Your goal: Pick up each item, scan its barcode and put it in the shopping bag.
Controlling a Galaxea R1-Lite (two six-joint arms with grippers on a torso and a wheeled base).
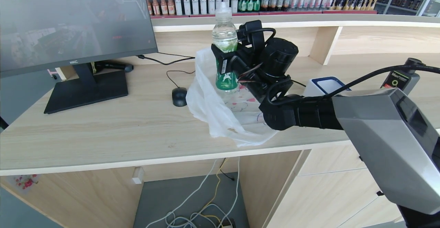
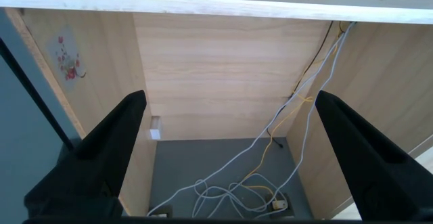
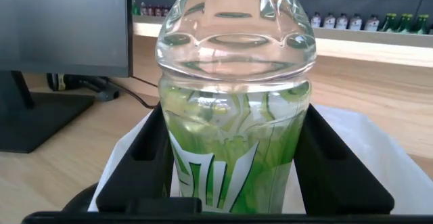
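1. A long pale wooden counter (image 1: 103,128) lies beneath the right pincer (image 1: 225,64).
2. A dark monitor (image 1: 68,21) on a black stand sits on the counter, well off to the right pincer's left.
3. A white plastic shopping bag (image 1: 213,114) lies crumpled and open on the counter, directly under the right pincer and spreading toward the counter's front edge.
4. The right pincer has its two black fingers closed against opposite sides of a clear bottle (image 1: 225,42) with a white cap and a green label. It grips the bottle at the label. The bottle stands upright, cap above the fingers and base just over the bag. Whether the base touches the bag cannot be told.
5. The left pincer (image 2: 230,156) is held in front of the counter, at about the height of its top. Its fingers are spread wide with nothing between them. Loose cables (image 2: 257,183) trail on the floor beyond it.
6. A white box with a blue rim (image 1: 325,85) sits on the counter to the right pincer's right.
7. A black mouse (image 1: 179,96) lies just left of the bag, lower than the right pincer.
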